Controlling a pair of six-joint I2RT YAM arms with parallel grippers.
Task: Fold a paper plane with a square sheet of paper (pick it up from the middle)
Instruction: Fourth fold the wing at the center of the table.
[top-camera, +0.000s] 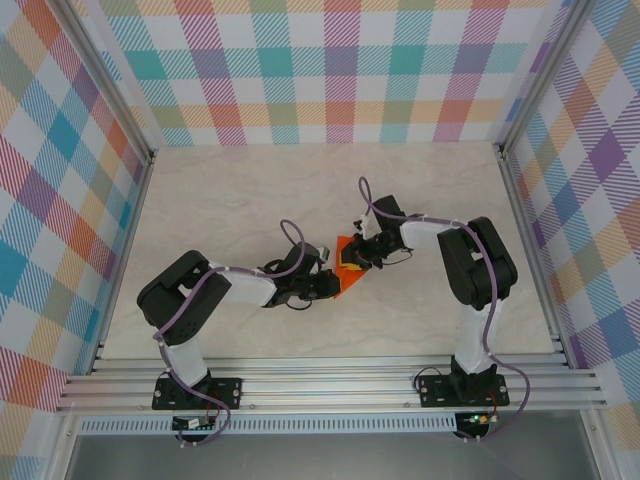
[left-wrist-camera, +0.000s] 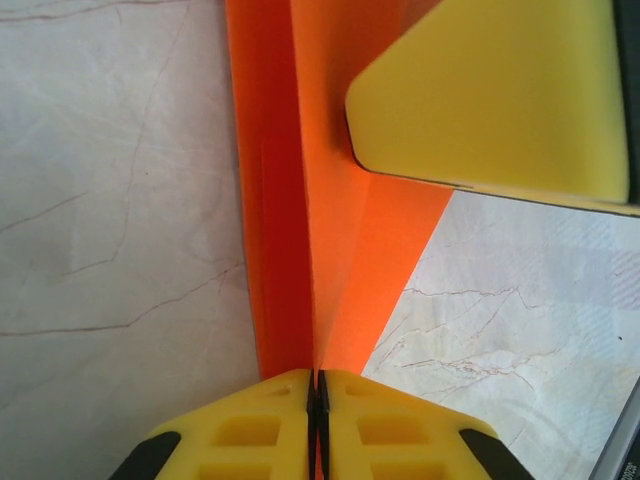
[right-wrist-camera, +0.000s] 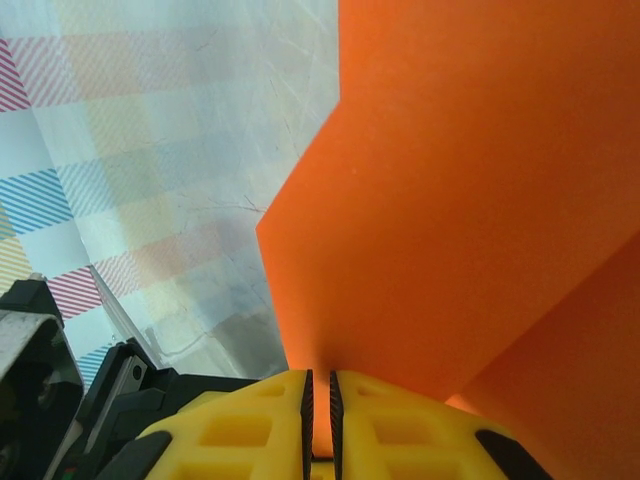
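The orange sheet of paper (top-camera: 349, 272) is partly folded and resting on the middle of the table between both arms. My left gripper (top-camera: 333, 284) comes at it from the left, and in the left wrist view its yellow jaws (left-wrist-camera: 317, 378) are shut on a raised crease of the paper (left-wrist-camera: 330, 220). From the right, my right gripper (top-camera: 362, 256) pinches the far edge; its jaws (right-wrist-camera: 319, 378) are shut on a broad orange panel (right-wrist-camera: 470, 200) with a thin slit between them. One yellow finger (left-wrist-camera: 490, 90) of the right gripper presses on the paper's far part.
The pale marble tabletop (top-camera: 250, 200) lies open all around the paper. Plaid walls (top-camera: 340, 80) close in the back and sides. Aluminium rails (top-camera: 330, 385) run along the near edge by the arm bases. Black parts of the left arm (right-wrist-camera: 60, 400) sit close by.
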